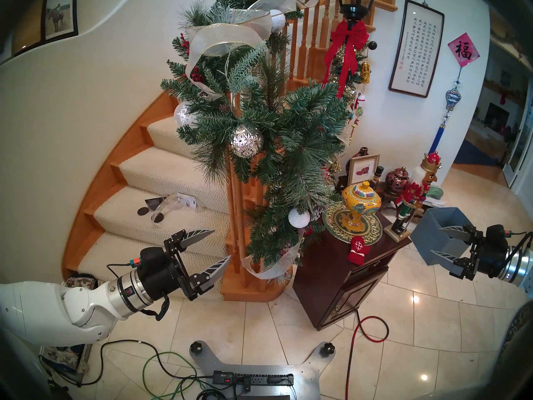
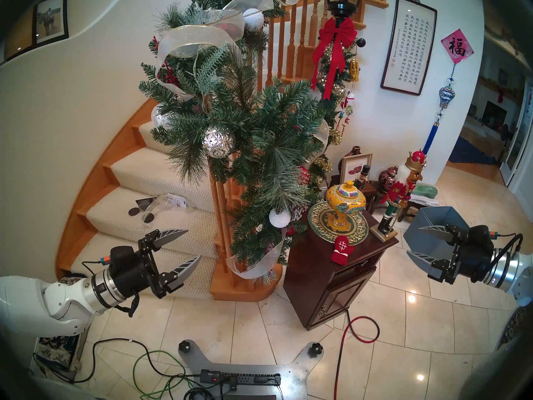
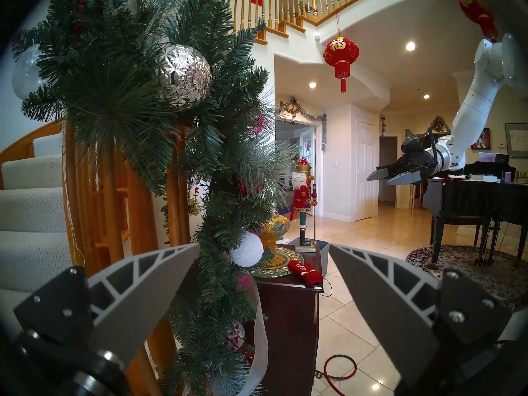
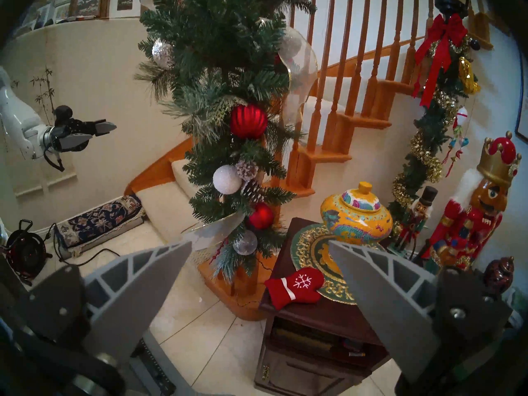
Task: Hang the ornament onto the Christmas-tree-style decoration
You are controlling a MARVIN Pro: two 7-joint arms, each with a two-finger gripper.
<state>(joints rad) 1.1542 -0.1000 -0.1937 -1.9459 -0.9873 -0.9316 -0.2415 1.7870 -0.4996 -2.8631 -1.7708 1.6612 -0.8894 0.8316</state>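
I see the mitten [image 4: 294,286] flat on the cabinet worktop [image 4: 323,315], cuff toward eight o'clock, fingertip end toward two, overlapping the green plate [image 4: 308,244]. Left claw [image 1: 212,248] and right claw [image 1: 445,243] both gape, empty, garland [image 1: 277,125] between.

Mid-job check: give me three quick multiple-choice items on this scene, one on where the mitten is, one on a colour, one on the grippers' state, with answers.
1. Where is the red mitten?
A. hanging on the pine garland
B. lying on the dark wooden cabinet, partly on the green-gold mat
C. on a stair step

2. What colour is the snowflake on the mitten?
A. white
B. gold
C. blue

3. What state are the grippers in?
A. both open and empty
B. right shut on the mitten
C. left shut on a silver ball

Answers:
1 B: it rests at the cabinet's front edge, beside the garland, overlapping the mat.
2 A: the stitching shows white on red.
3 A: the left gripper and right gripper stand spread with nothing between them.
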